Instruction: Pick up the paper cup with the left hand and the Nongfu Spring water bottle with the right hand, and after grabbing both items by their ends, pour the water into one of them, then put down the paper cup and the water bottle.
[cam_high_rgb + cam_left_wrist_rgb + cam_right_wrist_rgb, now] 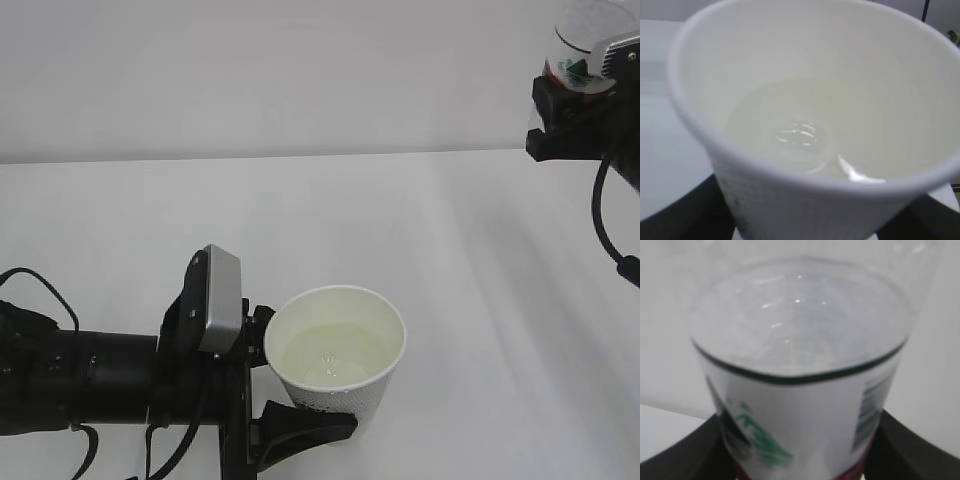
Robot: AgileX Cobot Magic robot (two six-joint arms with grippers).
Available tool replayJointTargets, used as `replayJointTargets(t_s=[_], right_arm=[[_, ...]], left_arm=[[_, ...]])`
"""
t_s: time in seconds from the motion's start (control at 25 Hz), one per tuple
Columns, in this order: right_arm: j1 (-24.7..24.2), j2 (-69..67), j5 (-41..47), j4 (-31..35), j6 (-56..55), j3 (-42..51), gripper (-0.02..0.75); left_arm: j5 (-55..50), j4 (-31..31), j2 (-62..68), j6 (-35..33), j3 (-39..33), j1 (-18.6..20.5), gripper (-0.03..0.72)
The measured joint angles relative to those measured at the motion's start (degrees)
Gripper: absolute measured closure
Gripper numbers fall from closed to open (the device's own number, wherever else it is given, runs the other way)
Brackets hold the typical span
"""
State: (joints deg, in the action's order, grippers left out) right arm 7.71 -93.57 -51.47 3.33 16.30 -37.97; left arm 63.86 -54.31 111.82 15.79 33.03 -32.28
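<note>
The white paper cup (337, 352) is held a little above the front of the table, upright, with clear water (335, 358) in its bottom. My left gripper (305, 375) reaches in from the left and is shut on the cup's lower wall. In the left wrist view the cup (810, 100) fills the frame, the water (785, 132) pools inside, and a black finger (670, 217) shows on each side. At the top right my right gripper (572, 100) holds the Nongfu Spring water bottle (580, 45) high above the table. The bottle (800, 390) sits between the dark fingers (912, 452).
A white table (470, 260) runs back to a plain pale wall. A black cable (605, 215) hangs from the right arm at the right edge. The left arm's cables (40, 290) lie at the front left.
</note>
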Motion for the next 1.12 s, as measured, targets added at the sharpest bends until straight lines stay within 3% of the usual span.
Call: replayJointTargets(t_s=[1.12], right_arm=[[0.0, 0.0, 6.5, 3.0, -5.7, 0.0, 0.256]], left_arm=[[0.0, 0.0, 0.0, 0.0, 0.0, 0.0, 0.153]])
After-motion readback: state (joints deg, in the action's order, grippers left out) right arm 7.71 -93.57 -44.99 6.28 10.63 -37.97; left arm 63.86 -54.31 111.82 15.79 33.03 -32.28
